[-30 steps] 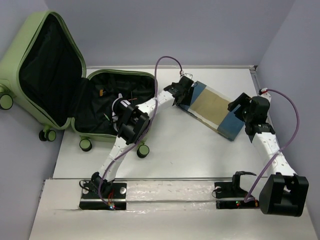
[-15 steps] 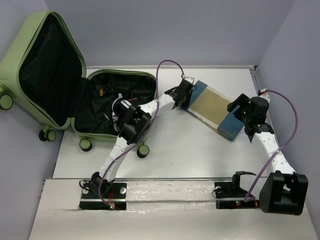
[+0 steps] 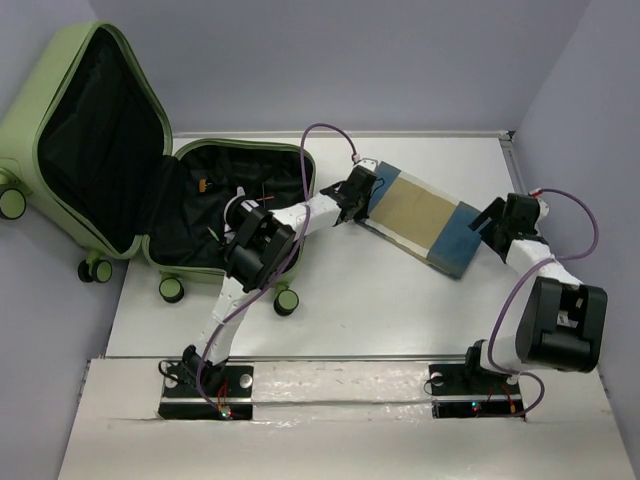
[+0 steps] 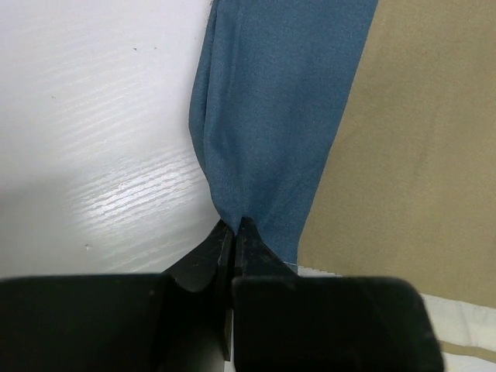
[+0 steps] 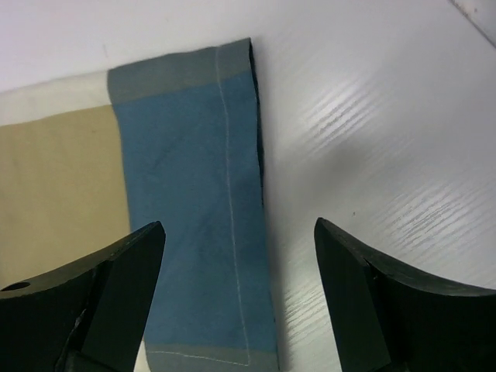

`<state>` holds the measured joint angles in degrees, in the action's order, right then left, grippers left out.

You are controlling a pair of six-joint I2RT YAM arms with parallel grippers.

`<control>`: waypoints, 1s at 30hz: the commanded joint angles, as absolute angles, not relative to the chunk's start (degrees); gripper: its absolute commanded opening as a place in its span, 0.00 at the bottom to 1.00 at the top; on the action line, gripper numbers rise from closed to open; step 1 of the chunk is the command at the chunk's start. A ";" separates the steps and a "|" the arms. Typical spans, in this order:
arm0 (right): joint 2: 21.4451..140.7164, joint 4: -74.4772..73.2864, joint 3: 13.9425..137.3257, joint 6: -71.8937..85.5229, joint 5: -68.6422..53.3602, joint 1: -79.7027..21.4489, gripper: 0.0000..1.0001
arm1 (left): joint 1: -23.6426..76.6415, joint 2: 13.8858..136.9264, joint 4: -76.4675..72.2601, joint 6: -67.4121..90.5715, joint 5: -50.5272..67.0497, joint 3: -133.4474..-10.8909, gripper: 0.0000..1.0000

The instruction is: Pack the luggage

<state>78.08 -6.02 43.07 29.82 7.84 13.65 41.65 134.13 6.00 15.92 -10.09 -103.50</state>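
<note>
My left fingers (image 4: 234, 225) are shut tight on a pinch of the blue end of the folded cloth (image 3: 420, 212), right at its near-left corner. My right fingers (image 3: 497, 216) are spread wide over the opposite blue end and hold nothing; I cannot tell whether they touch the fabric. The cloth lies flat on the counter (image 3: 380, 290), angled from far left to near right. The suitcase (image 3: 30, 115) lies open at the far left, its lid propped up and its lower half just beside my left wrist. I judge the step in hand to be carrying the cloth into that lower half. To do it well, my right should close on its end first, so both ends rise level. Then I lift high enough to clear the green rim and move left slowly, so the layers don't slide apart.
</note>
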 commanded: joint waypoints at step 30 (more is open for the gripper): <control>94.41 11.23 44.24 37.25 -22.31 15.47 0.07 | 42.10 123.51 0.97 15.47 -8.53 -94.66 0.06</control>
